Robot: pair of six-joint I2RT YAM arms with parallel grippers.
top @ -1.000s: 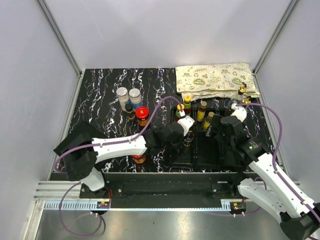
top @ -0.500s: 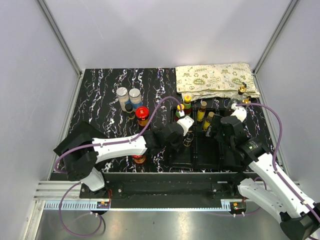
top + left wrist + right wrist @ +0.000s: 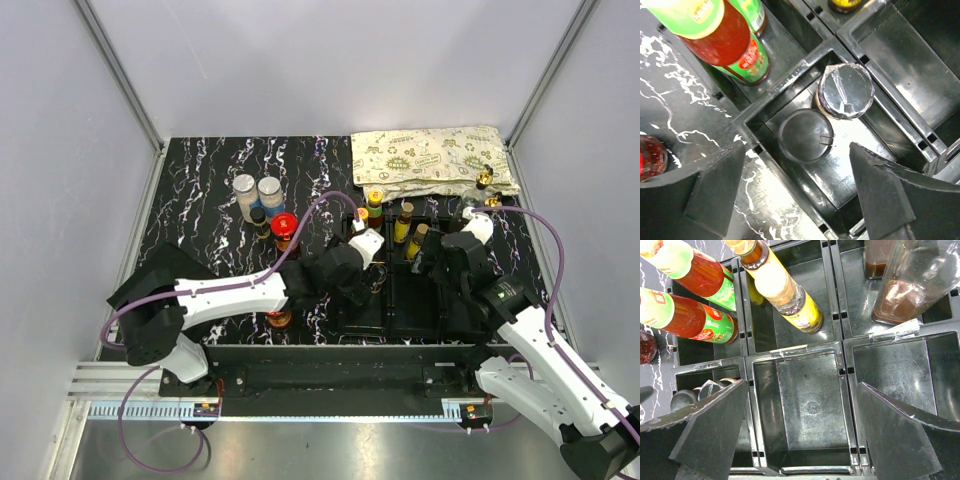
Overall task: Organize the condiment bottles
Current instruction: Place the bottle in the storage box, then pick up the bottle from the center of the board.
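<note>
Left gripper [image 3: 797,197] hangs with its fingers spread wide, gripping nothing, over the black tray [image 3: 785,87] at the centre of its wrist view. Right gripper [image 3: 802,437] is likewise spread and holds nothing, above a lower-centre compartment. Red sauce bottles [image 3: 690,317] stand in the upper-left cells, with a yellow-labelled bottle [image 3: 787,292] just beside them. Under the left gripper, a black-capped bottle [image 3: 806,135] and a shiny-lidded jar [image 3: 846,91] share one compartment, side by side.
</note>
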